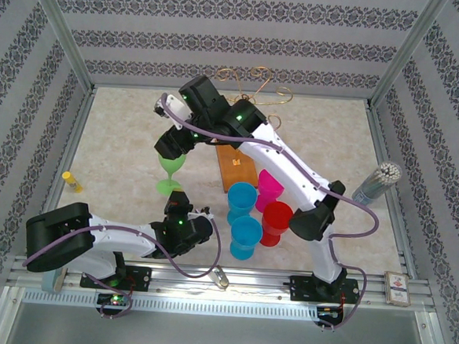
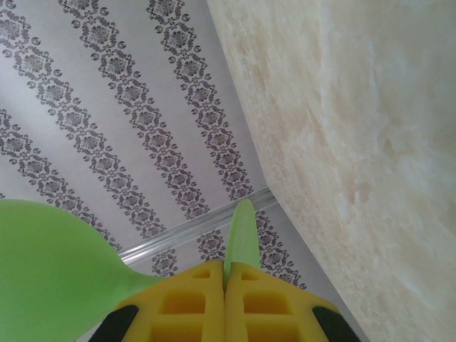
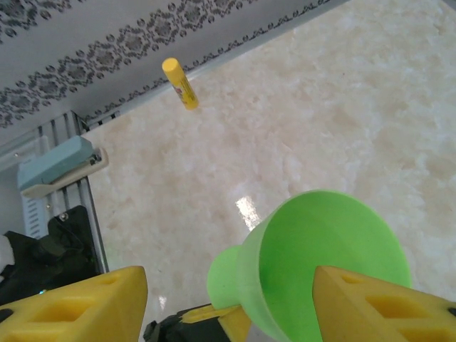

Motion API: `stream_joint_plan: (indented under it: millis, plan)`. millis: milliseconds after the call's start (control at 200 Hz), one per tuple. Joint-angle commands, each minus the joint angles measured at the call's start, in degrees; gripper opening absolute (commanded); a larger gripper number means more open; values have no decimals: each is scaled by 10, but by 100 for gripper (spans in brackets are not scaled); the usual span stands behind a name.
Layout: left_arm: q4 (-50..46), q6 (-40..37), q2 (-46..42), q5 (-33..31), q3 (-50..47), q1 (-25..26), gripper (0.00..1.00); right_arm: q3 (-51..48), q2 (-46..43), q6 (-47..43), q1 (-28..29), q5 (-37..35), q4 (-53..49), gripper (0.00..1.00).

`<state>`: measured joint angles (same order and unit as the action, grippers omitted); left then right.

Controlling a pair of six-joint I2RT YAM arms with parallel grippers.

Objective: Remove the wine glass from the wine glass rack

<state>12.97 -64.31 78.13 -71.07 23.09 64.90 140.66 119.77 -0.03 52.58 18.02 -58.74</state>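
Over the wine glass [image 1: 171, 166], right arm [image 1: 282, 156] arches, right pincer [image 1: 169, 150] spread.

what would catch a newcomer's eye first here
The bright green wine glass, upright left of centre: the left gripper is shut on its foot, the right gripper open at its bowl. Beside it to the right stand blue, pink and red cups, and behind those the gold wine glass rack on its wooden base.
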Motion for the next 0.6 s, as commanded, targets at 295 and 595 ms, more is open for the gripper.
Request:
stream_joint_plan:
  millis: [295,595]
  plan:
    - [42,-22,-18,-23,-3,8,0,34,41,-13,9,-10,-18,59]
    - [45,-22,-16,-22,-3,9,0,34,51,-21,16,-6,-27,48]
